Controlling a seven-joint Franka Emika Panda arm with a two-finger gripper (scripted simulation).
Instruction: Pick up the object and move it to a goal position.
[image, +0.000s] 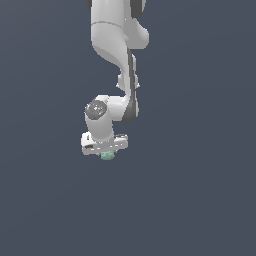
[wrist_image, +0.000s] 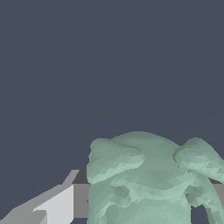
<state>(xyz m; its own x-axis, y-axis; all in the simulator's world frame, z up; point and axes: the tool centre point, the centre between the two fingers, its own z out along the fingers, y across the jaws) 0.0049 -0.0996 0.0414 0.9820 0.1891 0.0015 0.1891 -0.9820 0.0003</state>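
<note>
In your exterior view, the white arm (image: 116, 45) reaches down with its gripper (image: 106, 152) pointing at the plain dark grey surface (image: 200, 200), and the pale mint-green object (image: 107, 156) shows just under the gripper's body. In your wrist view the object (wrist_image: 148, 183) fills the near field, lumpy with two rounded nubs, sitting between a light grey finger (wrist_image: 59, 205) on one side and a sliver of the other finger at the frame edge. The gripper looks closed on the object, both fingers pressed against its sides.
</note>
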